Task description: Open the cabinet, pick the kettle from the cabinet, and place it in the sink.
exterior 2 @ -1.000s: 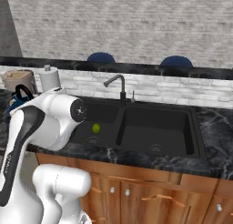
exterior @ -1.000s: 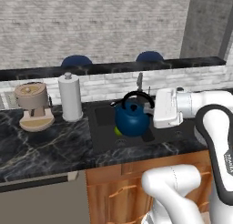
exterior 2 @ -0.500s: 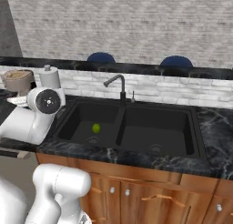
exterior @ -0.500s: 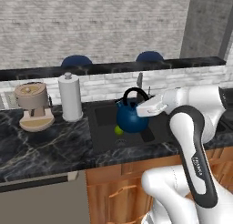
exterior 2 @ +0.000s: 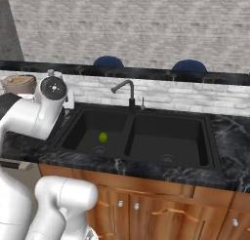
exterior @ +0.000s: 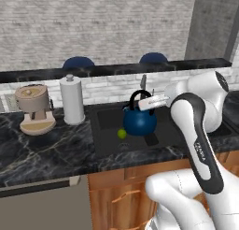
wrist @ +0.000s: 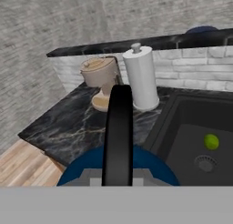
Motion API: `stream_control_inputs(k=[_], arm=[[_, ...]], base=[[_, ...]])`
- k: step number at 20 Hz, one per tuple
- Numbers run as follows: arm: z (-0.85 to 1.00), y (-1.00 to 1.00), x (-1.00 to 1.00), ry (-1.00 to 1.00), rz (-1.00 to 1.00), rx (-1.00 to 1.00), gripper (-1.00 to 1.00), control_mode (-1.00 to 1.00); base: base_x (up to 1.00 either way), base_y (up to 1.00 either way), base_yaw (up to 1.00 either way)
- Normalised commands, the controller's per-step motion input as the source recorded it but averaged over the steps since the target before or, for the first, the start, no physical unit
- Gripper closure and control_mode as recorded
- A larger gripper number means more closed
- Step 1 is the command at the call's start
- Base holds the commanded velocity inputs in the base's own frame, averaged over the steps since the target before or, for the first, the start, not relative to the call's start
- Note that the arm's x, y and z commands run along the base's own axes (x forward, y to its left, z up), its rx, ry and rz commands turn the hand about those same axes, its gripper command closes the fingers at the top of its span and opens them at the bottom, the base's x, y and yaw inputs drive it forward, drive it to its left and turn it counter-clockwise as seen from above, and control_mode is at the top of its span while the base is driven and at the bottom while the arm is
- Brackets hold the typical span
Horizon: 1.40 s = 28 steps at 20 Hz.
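1. Short of the sink (exterior: 107,126), though it seems over the left basin from the left base camera, hangs the kettle (exterior: 139,120), dark blue, upright, its black arched handle reaching up to the white hand. The fingers (exterior: 148,103) are clamped on that handle (the kettle's base looks clear of the basin floor). A small green ball (exterior: 122,133) lies in the basin just left of the kettle. On the bench (exterior: 42,149) to the left stand a paper towel roll (exterior: 72,100) and, further left, a beige coffee machine (exterior: 33,110).

2. From the right base camera you see the sink (exterior 2: 132,136) as two dark basins with the faucet (exterior 2: 126,91) at the back edge. The green ball (exterior 2: 103,137) rests in the left basin near its drain.

3. Along the hand camera you look down the kettle's handle to the blue body of the kettle (wrist: 86,168). Beyond it stand the paper towel roll (wrist: 140,77) and the coffee machine (wrist: 101,79) on the bench (wrist: 68,127), with the green ball (wrist: 211,141) in the sink (wrist: 182,109) at right.
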Motion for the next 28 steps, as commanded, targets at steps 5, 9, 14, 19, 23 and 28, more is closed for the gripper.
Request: stream_control_inputs(k=[5, 9, 14, 19, 23, 28], arm=[[-0.08, -0.26, 0.13, 0.00, 0.00, 0.00, 1.00, -1.00], [-0.12, -0.21, 0.18, 0.00, 0.00, 0.00, 1.00, -1.00], [-0.17, -0.17, 0.20, 0.00, 0.00, 0.00, 1.00, -1.00], [-0.18, -0.15, 0.24, 0.01, 0.00, 0.00, 1.00, -1.00], [-0.19, -0.10, 0.23, 0.00, 0.00, 0.00, 1.00, -1.00], [-0.23, -0.12, 0.16, -0.01, 0.01, 0.00, 1.00, -1.00]], base=[[0.00, 0.00, 0.00], [0.00, 0.00, 0.00], [0.00, 0.00, 0.00], [0.00, 0.00, 0.00], [0.00, 0.00, 0.00], [0.00, 0.00, 0.00]])
